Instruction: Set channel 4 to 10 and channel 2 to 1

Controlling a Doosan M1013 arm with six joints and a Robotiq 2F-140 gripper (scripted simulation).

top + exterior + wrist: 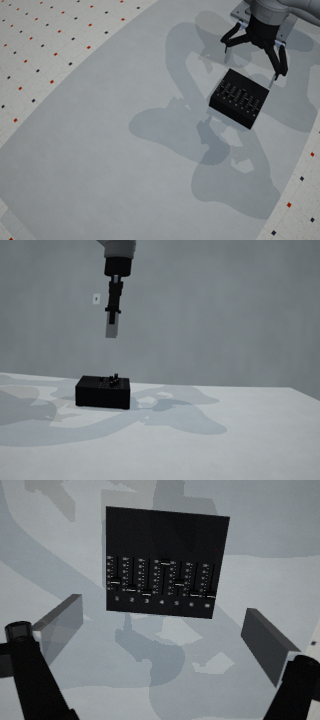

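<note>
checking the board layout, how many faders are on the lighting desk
7, side by side in one row on the lighting desk, numbered from the left in the wrist view. Channel 4's knob is at the top of its slot; the rest are low. None hidden.

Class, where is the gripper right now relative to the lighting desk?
In the exterior view the gripper hangs open well above the lighting desk, touching nothing.
</note>
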